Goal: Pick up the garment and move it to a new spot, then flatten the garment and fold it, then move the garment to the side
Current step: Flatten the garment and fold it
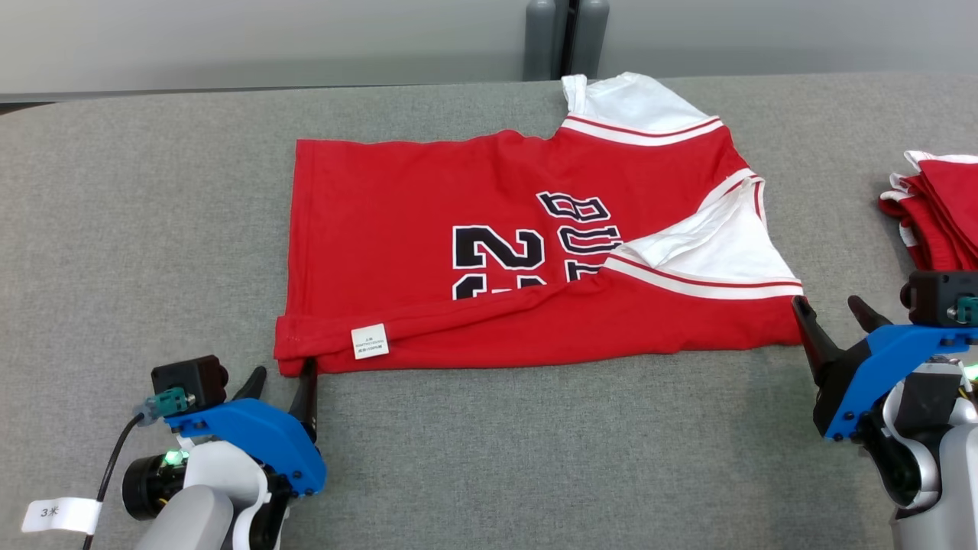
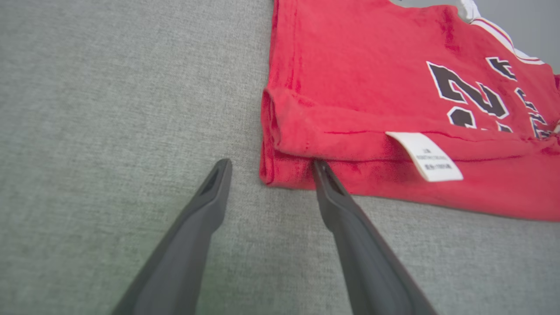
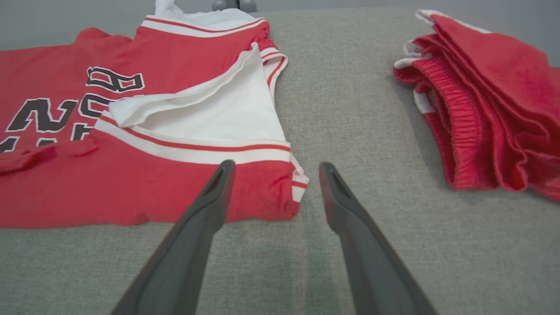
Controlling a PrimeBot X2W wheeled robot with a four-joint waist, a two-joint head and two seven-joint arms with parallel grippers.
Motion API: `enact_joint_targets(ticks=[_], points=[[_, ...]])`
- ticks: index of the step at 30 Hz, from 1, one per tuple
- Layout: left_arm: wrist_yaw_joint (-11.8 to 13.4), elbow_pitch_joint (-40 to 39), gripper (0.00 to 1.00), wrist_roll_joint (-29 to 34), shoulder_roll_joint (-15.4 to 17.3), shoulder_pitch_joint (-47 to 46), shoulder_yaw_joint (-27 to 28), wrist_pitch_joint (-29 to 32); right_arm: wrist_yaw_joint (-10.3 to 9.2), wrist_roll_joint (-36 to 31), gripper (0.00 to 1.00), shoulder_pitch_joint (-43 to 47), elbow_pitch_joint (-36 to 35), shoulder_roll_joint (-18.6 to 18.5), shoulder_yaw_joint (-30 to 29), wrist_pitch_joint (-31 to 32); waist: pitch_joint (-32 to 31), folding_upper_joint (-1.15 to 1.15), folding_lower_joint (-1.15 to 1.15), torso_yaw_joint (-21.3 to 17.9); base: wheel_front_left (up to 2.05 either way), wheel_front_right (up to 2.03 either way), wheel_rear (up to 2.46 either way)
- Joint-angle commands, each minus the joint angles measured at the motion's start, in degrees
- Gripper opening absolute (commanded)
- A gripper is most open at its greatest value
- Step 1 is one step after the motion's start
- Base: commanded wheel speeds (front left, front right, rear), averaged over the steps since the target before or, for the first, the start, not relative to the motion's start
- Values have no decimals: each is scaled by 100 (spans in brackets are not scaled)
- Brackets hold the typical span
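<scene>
The garment, a red jersey with white sleeves and black print, lies spread on the grey table, its near edge folded up over the front so a white tag shows. My left gripper stands open at the garment's near left corner, one fingertip touching the cloth. My right gripper stands open at the near right corner, holding nothing. One white sleeve lies folded in over the chest.
Folded red shorts with white stripes lie at the table's right edge, close to my right wrist; they appear large in the right wrist view. Two grey posts stand behind the table's far edge.
</scene>
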Motion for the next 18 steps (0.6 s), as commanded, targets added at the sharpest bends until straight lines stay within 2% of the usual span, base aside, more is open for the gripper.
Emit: enact_joint_targets(ticks=[1, 10, 13, 15, 16, 17, 18], points=[[32, 32, 100, 39, 11, -120, 44, -48, 3, -24, 100, 66, 47, 45, -38, -64, 18, 0, 1, -6, 0, 0, 0], [-5, 170, 100, -25, -62, -437, 72, -93, 2, -302, 100, -215, 489, 296, -314, -237, 213, 0, 1, -40, 0, 0, 0], [-54, 233, 100, -59, -57, -456, -4, 56, 3, -376, 100, -331, 699, 365, -373, -233, 284, 0, 1, -50, 0, 0, 0], [-88, 313, 58, -91, -75, -438, -60, 160, 3, -460, 100, -381, 892, 383, -411, -253, 318, 0, 1, -59, 0, 0, 0], [-115, 349, 32, -114, -102, -437, -86, 204, 3, -469, 100, -414, 992, 392, -417, -263, 331, 0, 1, -59, 0, 0, 0], [-124, 397, 0, -128, -116, -439, -115, 246, 3, -468, 100, -448, 1101, 400, -408, -277, 343, 0, 1, -56, 0, 0, 0], [-154, 442, 0, -149, -138, -430, -154, 307, 3, -451, 100, -488, 1203, 408, -384, -293, 351, 0, 1, -50, 0, 0, 0]])
